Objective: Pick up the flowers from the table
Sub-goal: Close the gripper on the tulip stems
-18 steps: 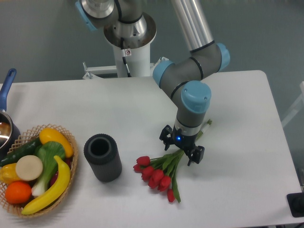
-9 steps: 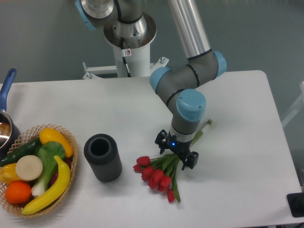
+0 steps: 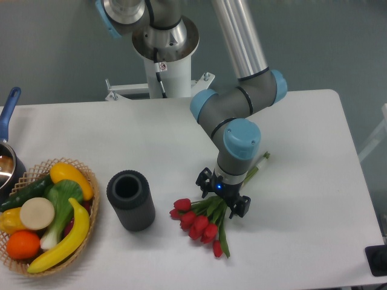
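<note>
At the far left edge of the white table point(image 3: 302, 121) a blue-handled pot point(image 3: 7, 154) pokes into view, and just in front of it sits a wicker basket point(image 3: 91, 184) piled with a banana, an orange, a yellow pepper and a green leafy vegetable. To its right a dark cylindrical cup point(image 3: 130, 200) stands upright with its mouth open to the ceiling. Further right the flowers point(image 3: 202, 220) lie flat on the table, red buds toward the front and stems running back and right, while the gripper point(image 3: 221, 197) reaches down over the stems with its jaws spread to either side of them, not clamped.
</note>
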Controlling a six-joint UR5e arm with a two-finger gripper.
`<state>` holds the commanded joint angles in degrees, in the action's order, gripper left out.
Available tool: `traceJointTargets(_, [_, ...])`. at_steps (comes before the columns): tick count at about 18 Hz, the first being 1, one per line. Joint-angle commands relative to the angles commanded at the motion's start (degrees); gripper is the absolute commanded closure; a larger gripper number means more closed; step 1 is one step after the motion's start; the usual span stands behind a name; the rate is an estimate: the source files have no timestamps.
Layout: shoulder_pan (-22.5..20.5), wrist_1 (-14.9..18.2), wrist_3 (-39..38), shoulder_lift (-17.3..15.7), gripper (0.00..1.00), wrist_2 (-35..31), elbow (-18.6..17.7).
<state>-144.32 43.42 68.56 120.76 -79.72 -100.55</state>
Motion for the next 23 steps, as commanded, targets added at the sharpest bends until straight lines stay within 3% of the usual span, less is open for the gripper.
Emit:
traceJointTargets(4, [0.1,0.0,-0.1,0.1,0.32,0.0,0.0])
traceJointTargets(11, [0.1,0.0,-0.1,-0.1,0.58,0.0,0.1])
traceJointTargets(20, [0.0,0.1,-0.2,-0.8,0.64,0.1,2.2])
traceJointTargets(23, [0.0,0.1,-0.2,-3.1,0.64,0.4,2.5])
